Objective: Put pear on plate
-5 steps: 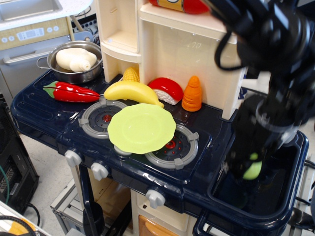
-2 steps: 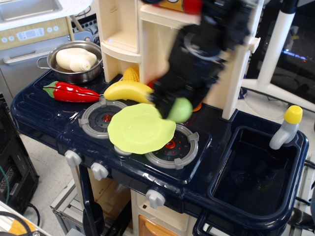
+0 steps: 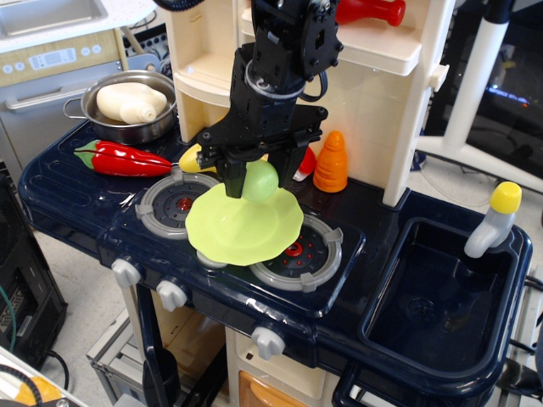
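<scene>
The light-green pear [image 3: 260, 181] is held between the black fingers of my gripper [image 3: 257, 176], just above the far part of the light-green scalloped plate [image 3: 242, 231]. The plate lies on the toy stove between the two grey burners. The gripper hangs from the black arm that comes down from the top of the view. It is shut on the pear. I cannot tell whether the pear touches the plate.
A yellow banana [image 3: 192, 158] lies behind the plate, mostly hidden by the gripper. A red pepper [image 3: 123, 158] and a pot [image 3: 129, 106] stand at the left. An orange cone [image 3: 331, 161] stands behind. A dark sink [image 3: 441, 305] with a yellow-topped tap [image 3: 492, 219] is at the right.
The gripper has carried the pear from the sink at the right, across to the left, to just above the plate. The plate has not moved.
</scene>
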Controlling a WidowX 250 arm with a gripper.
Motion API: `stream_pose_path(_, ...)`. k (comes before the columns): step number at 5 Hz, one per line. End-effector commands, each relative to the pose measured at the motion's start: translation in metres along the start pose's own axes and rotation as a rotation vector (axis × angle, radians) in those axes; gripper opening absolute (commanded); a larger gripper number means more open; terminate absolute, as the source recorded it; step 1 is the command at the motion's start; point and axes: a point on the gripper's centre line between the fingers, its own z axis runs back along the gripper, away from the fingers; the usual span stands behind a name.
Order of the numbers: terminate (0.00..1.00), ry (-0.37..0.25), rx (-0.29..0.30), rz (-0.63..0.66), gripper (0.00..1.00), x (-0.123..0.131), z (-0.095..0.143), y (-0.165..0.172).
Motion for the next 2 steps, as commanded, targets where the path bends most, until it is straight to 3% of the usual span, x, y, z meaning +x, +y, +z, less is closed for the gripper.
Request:
stream_pose_path(1, 0.00, 0.034, -0.040, -0.041, 0.00, 0.0087, -0.0030, -0.0065)
stream_pose_path(2, 1.00, 0.029, -0.084, -0.066, 1.00, 0.0059, -0.0003, -0.0060)
